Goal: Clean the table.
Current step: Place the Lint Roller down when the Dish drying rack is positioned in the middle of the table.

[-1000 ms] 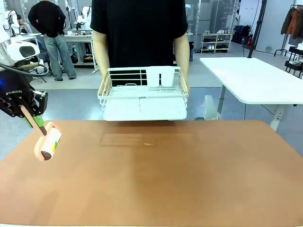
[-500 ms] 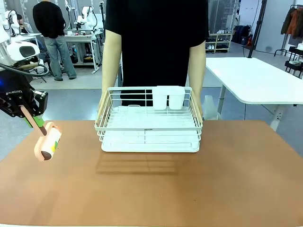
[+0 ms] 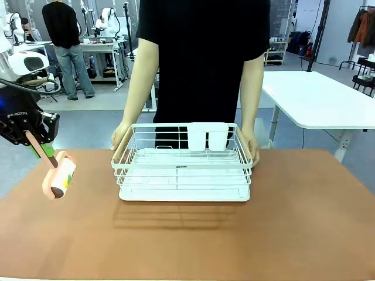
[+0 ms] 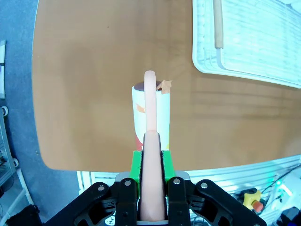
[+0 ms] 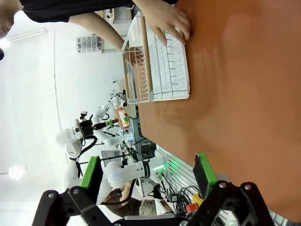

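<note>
Rack (image 3: 184,170) lowered onto table (image 3: 293,222) crosswise, left jaws clamped on roller (image 3: 58,174), right jaws apart

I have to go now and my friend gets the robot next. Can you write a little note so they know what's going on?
Left tool: shut on the handle of a lint roller, held in the air over the table's left edge.
Right tool: open, holding nothing, above the table.
A person's hands grip both ends of a white dish rack, sitting on the far middle of the table.
Done: roller is picked up.
Left: rolling looks done; the roller still has to be put down.
</note>
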`<state>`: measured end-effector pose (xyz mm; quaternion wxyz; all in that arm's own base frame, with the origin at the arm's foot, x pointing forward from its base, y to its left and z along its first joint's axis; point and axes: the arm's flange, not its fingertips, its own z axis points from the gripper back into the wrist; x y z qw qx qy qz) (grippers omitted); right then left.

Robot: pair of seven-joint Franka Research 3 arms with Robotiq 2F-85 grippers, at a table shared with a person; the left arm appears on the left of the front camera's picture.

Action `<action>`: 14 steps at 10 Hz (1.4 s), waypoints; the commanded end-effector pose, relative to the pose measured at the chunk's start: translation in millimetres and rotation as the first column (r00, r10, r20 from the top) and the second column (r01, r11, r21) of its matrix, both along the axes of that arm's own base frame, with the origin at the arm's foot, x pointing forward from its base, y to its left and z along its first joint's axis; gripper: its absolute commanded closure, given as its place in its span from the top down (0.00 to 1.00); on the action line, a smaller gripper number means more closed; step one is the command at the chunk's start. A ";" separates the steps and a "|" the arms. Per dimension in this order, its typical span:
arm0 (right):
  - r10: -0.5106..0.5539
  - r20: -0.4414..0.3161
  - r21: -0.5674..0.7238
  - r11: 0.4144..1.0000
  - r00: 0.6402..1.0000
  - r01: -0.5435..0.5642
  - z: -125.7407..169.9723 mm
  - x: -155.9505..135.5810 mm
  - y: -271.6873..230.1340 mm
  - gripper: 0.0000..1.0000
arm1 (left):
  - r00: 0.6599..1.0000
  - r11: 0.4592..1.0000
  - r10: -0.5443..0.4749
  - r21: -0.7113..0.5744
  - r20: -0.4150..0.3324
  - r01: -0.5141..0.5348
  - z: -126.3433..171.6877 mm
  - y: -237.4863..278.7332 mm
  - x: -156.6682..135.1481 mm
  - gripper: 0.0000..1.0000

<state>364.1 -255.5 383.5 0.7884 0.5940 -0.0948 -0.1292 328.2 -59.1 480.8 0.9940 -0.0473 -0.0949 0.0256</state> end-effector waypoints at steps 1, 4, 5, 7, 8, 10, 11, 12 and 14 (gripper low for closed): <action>0.002 0.004 0.003 1.000 1.000 -0.002 2.4 -2.8 2.7 1.00 | 1.000 1.000 0.002 0.004 -0.007 -0.002 1.7 1.3 -1.4 0.21; 0.002 0.004 0.003 1.000 1.000 -0.002 2.4 -2.8 2.7 1.00 | 1.000 1.000 0.002 0.004 -0.007 -0.002 1.7 1.3 -1.4 0.21; 0.002 0.004 0.003 1.000 1.000 -0.002 2.4 -2.8 2.7 1.00 | 1.000 1.000 0.002 0.004 -0.007 -0.002 1.7 1.3 -1.4 0.21; 0.002 0.004 0.003 1.000 1.000 -0.002 2.4 -2.8 2.7 1.00 | 1.000 1.000 0.002 0.004 -0.007 -0.002 1.7 1.3 -1.4 0.21; 0.002 0.004 0.003 1.000 1.000 -0.002 2.4 -2.8 2.7 1.00 | 1.000 1.000 0.002 0.004 -0.007 -0.002 1.7 1.3 -1.4 0.21; 0.002 0.004 0.003 1.000 1.000 -0.002 2.4 -2.8 2.7 1.00 | 1.000 1.000 0.002 0.004 -0.007 -0.002 1.7 1.3 -1.4 0.21; 0.002 0.004 0.003 1.000 1.000 -0.002 2.4 -2.8 2.7 1.00 | 1.000 1.000 0.000 0.000 0.000 0.000 0.0 0.0 0.0 0.21; 0.002 0.004 0.003 1.000 1.000 -0.002 2.4 -2.8 2.7 1.00 | 0.991 0.989 0.134 -0.067 -0.015 -0.135 5.9 2.7 14.4 0.21; 0.002 0.004 0.003 1.000 1.000 -0.002 2.4 -2.8 2.7 1.00 | 0.888 0.884 0.459 -0.110 0.017 -0.454 3.5 11.3 46.6 0.21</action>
